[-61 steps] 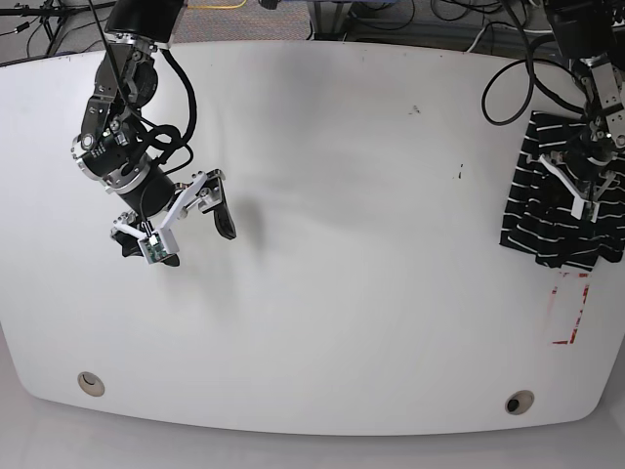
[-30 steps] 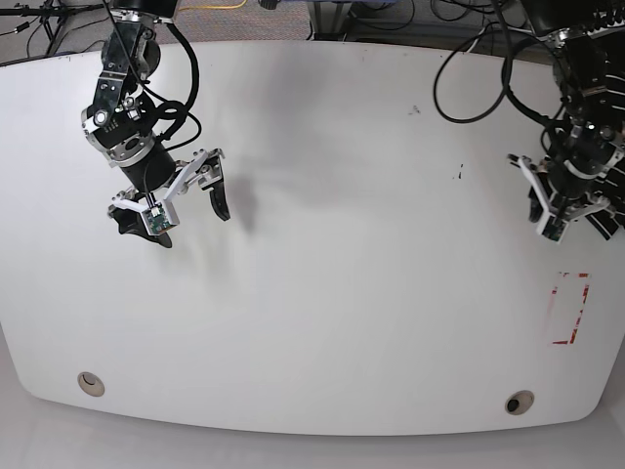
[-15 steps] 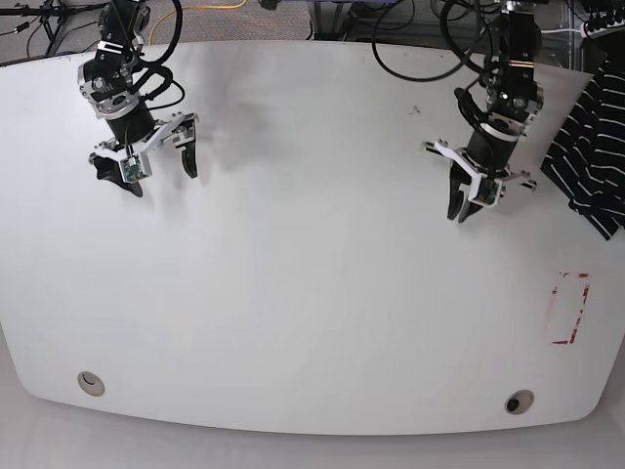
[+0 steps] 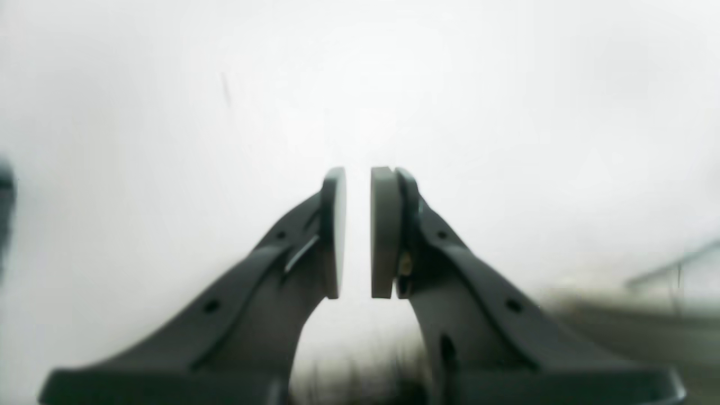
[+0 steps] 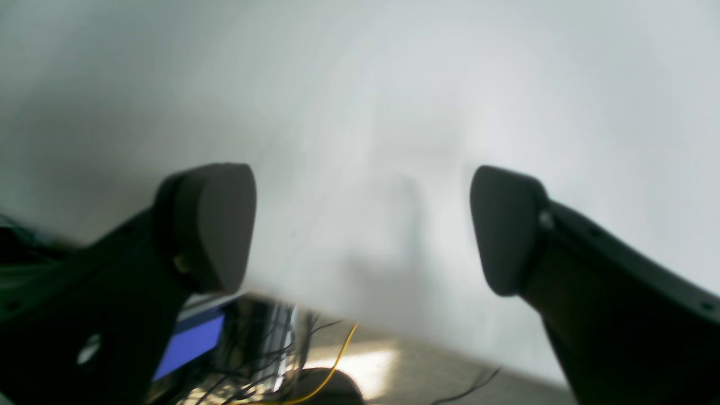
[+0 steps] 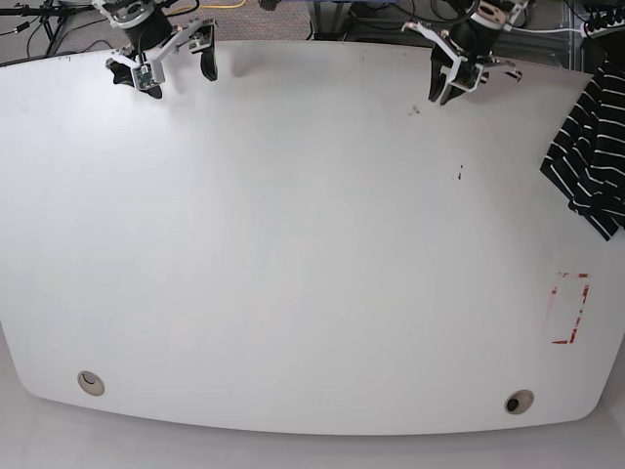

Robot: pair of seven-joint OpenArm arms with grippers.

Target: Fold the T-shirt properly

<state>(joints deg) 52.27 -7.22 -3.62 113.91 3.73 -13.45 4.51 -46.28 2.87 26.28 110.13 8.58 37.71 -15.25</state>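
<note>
The T-shirt, black with thin white stripes, lies bunched at the table's right edge and is partly cut off by the frame. My left gripper hangs over the far edge right of the middle, well apart from the T-shirt. In the left wrist view the left gripper has its pads almost together with only a narrow slit, and nothing is between them. My right gripper is at the far left edge. In the right wrist view the right gripper stands wide open and empty over bare white table.
The white table has two round holes near the front edge. A red-marked rectangle sits below the T-shirt at the right. Cables and gear lie beyond the far edge.
Both arms have drawn back from over the table to its far edge. The left gripper has left the T-shirt, which now lies higher at the right edge. Neither gripper's opening has changed over the last second.
</note>
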